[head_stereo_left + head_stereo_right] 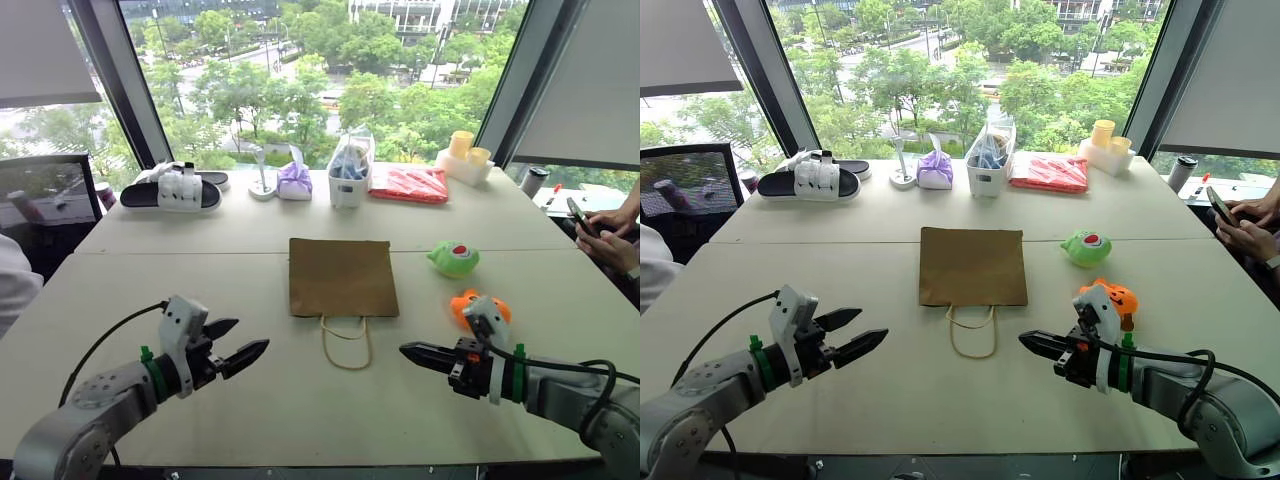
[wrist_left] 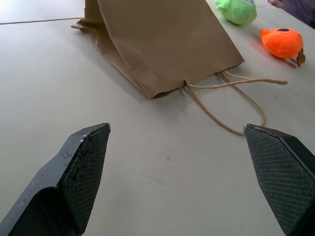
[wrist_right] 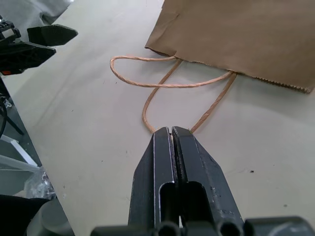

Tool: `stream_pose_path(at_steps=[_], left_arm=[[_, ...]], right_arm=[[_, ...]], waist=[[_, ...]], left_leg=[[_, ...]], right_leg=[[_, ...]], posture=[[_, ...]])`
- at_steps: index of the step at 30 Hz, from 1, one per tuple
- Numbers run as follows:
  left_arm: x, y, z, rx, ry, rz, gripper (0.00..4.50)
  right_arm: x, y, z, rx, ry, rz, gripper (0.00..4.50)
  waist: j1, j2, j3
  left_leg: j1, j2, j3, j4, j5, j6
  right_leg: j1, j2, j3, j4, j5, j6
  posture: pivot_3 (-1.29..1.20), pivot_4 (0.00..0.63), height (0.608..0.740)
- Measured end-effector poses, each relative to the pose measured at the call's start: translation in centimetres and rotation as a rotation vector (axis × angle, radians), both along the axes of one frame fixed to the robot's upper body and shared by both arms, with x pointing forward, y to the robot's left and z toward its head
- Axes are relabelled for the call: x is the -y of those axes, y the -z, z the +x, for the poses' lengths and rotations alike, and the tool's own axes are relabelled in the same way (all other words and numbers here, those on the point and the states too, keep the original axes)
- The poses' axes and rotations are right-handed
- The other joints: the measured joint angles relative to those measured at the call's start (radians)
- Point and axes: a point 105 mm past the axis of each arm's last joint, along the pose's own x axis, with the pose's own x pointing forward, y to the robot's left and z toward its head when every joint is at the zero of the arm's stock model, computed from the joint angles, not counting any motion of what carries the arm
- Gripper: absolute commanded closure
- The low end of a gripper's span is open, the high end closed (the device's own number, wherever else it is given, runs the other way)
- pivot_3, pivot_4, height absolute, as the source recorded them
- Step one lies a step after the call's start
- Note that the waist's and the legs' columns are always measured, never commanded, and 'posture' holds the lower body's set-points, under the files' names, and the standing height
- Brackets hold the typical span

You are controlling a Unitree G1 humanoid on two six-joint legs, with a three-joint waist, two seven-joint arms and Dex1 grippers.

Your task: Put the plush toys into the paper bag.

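A brown paper bag (image 1: 342,277) lies flat in the middle of the table, its cord handles (image 1: 346,342) trailing toward me. To its right rest two plush toys: a light green one (image 1: 454,258) with a red-and-white spot, and nearer me an orange one (image 1: 466,304). My left gripper (image 1: 238,344) hovers open over the table, left of the handles, with nothing between its fingers. On the other side of the handles my right gripper (image 1: 410,351) is shut and empty, pointing at them, just in front of the orange toy.
Along the far edge stand black-and-white sandals (image 1: 172,191), a purple cloth bundle (image 1: 294,181), a clear plastic bag with blue contents (image 1: 349,170), a red packet (image 1: 409,184) and yellow cups (image 1: 465,155). A person's hands hold a phone (image 1: 583,215) at the right edge.
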Motion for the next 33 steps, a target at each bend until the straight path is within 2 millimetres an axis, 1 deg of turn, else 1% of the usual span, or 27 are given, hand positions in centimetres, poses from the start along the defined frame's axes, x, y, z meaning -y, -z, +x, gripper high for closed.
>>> stream_pose_path(at_steps=[1, 3, 5, 7, 10, 12, 13, 15, 17, 19, 20, 22, 23, 25, 27, 28, 31, 33], left_arm=[[-0.2, -0.5, 0.3, 0.024, 0.008, 0.026, 0.05], [1.1, -1.2, 0.9, 0.105, 0.128, 0.146, 0.05], [3.7, -1.9, 1.4, 0.215, 0.283, 0.226, 0.05], [5.5, -2.0, 2.4, 0.299, 0.394, 0.283, 0.05], [6.8, -1.4, 3.8, 0.357, 0.477, 0.329, 0.05], [8.0, -0.8, 4.8, 0.411, 0.562, 0.370, 0.05], [8.4, -0.6, 5.0, 0.430, 0.594, 0.389, 0.05], [10.3, 0.0, 5.1, 0.482, 0.702, 0.416, 0.05], [12.1, 0.6, 4.9, 0.518, 0.793, 0.414, 0.05], [13.0, 1.0, 4.9, 0.538, 0.847, 0.409, 0.60], [13.3, 1.1, 5.2, 0.539, 0.856, 0.399, 0.87], [13.6, 1.1, 5.6, 0.537, 0.858, 0.387, 1.86], [13.6, 1.2, 5.9, 0.538, 0.860, 0.385, 2.24], [13.5, 1.2, 6.1, 0.546, 0.860, 0.387, 3.33], [13.2, 1.2, 6.3, 0.552, 0.857, 0.384, 4.32], [13.2, 1.2, 6.3, 0.553, 0.859, 0.384, 4.42], [13.3, 1.2, 6.2, 0.551, 0.866, 0.375, 4.42], [13.7, 0.7, 6.9, 0.526, 0.816, 0.342, 4.42]], right_arm=[[0.0, -0.1, 0.1, 0.004, 0.000, 0.001, 4.50], [0.1, -0.2, 0.1, 0.000, 0.003, 0.007, 4.50], [0.1, -0.2, 0.1, -0.002, 0.003, 0.008, 4.50], [0.0, 0.0, 0.2, -0.007, 0.011, 0.010, 4.50], [-0.2, 0.3, 0.0, -0.013, 0.031, 0.026, 4.50], [-0.4, 0.5, -0.2, -0.015, 0.050, 0.031, 4.50], [-0.5, 0.6, -0.2, -0.015, 0.057, 0.035, 4.50], [-0.4, 0.9, -0.5, -0.017, 0.093, 0.042, 4.50], [-0.8, 0.9, -0.4, -0.001, 0.122, 0.069, 4.50], [-1.2, 0.9, -0.5, 0.010, 0.137, 0.084, 4.50], [-1.4, 1.0, -0.6, 0.008, 0.145, 0.083, 4.50], [-1.6, 1.1, -0.8, 0.005, 0.149, 0.087, 4.50], [-1.8, 1.2, -1.0, 0.002, 0.151, 0.086, 4.50], [-2.0, 1.5, -1.2, -0.008, 0.155, 0.093, 4.50], [-2.0, 1.7, -1.2, -0.013, 0.161, 0.090, 4.50], [-2.1, 1.7, -1.2, -0.014, 0.161, 0.090, 4.50], [-2.4, 1.8, -1.2, -0.016, 0.151, 0.087, 4.50], [-3.0, 1.9, -1.1, -0.009, 0.135, 0.084, 4.50]], waist=[[0.001, 0.000, 0.000], [0.006, 0.000, 0.000], [0.010, 0.000, 0.001], [0.004, 0.000, 0.000], [-0.003, 0.000, 0.001], [-0.001, 0.000, 0.001], [-0.001, 0.000, 0.001], [0.002, 0.000, 0.001], [0.001, -0.001, 0.001], [-0.004, -0.001, 0.001], [-0.003, -0.001, 0.001], [-0.003, -0.001, 0.001], [-0.002, -0.001, 0.001], [-0.004, -0.001, 0.001], [-0.004, -0.001, 0.001], [-0.004, -0.001, 0.001], [-0.003, -0.001, 0.001], [-0.002, -0.001, 0.001]], left_leg=[[0.000, 0.000, 0.001, 0.000, 0.000, 0.000], [0.000, -0.001, 0.001, 0.001, 0.000, 0.000], [-0.001, -0.001, 0.002, 0.001, 0.000, 0.000], [-0.001, -0.001, 0.003, 0.001, 0.000, 0.000], [-0.001, -0.001, 0.004, -0.002, 0.000, 0.001], [-0.001, 0.000, 0.004, -0.003, 0.000, 0.001], [-0.001, 0.000, 0.004, -0.004, 0.000, 0.001], [-0.001, -0.001, 0.003, -0.004, 0.000, 0.001], [-0.001, -0.001, 0.003, -0.003, 0.000, 0.001], [0.000, -0.001, 0.002, -0.003, -0.001, 0.002], [0.000, -0.001, 0.002, -0.003, -0.001, 0.002], [0.000, -0.001, 0.002, -0.003, 0.000, 0.002], [0.000, -0.001, 0.002, -0.003, 0.000, 0.002], [0.000, -0.001, 0.002, -0.003, 0.000, 0.002], [0.000, -0.001, 0.002, -0.003, 0.000, 0.002], [0.000, -0.001, 0.001, -0.002, 0.000, 0.002], [0.001, -0.001, 0.001, -0.001, 0.000, 0.002], [0.000, -0.002, 0.000, 0.001, 0.000, 0.002]], right_leg=[[0.000, 0.000, -0.001, 0.000, 0.000, 0.000], [0.001, 0.000, -0.001, -0.001, 0.000, 0.000], [0.002, -0.001, 0.000, -0.002, 0.000, -0.001], [0.002, -0.002, 0.000, -0.003, 0.000, 0.000], [-0.001, -0.001, 0.001, -0.002, 0.000, 0.000], [-0.002, 0.000, 0.000, -0.001, 0.001, 0.002], [-0.002, 0.000, 0.000, -0.001, 0.002, 0.003], [-0.002, 0.000, 0.000, -0.001, 0.002, 0.004], [-0.001, -0.001, 0.000, -0.002, 0.002, 0.004], [-0.002, -0.001, 0.001, -0.001, 0.003, 0.004], [-0.002, -0.001, 0.001, -0.001, 0.003, 0.004], [-0.001, 0.000, 0.000, 0.000, 0.003, 0.005], [-0.001, 0.000, -0.001, 0.000, 0.003, 0.005], [-0.001, 0.001, -0.001, 0.001, 0.003, 0.005], [-0.001, 0.001, -0.001, 0.001, 0.003, 0.005], [-0.001, 0.001, -0.001, 0.001, 0.003, 0.005], [0.000, 0.001, -0.001, 0.001, 0.003, 0.005], [0.000, 0.001, -0.002, 0.002, 0.003, 0.005]], posture=[[0.00, 0.150, 0.740], [0.00, 0.150, 0.740], [0.00, 0.150, 0.740], [0.00, 0.150, 0.740], [0.00, 0.150, 0.740], [0.00, 0.150, 0.740], [0.00, 0.150, 0.740], [0.00, 0.150, 0.740], [0.00, 0.150, 0.740], [0.00, 0.150, 0.740], [0.00, 0.150, 0.740], [0.00, 0.150, 0.740], [0.00, 0.150, 0.740], [0.00, 0.150, 0.740], [0.00, 0.150, 0.740], [0.00, 0.150, 0.740], [0.00, 0.150, 0.740], [0.00, 0.150, 0.740]])
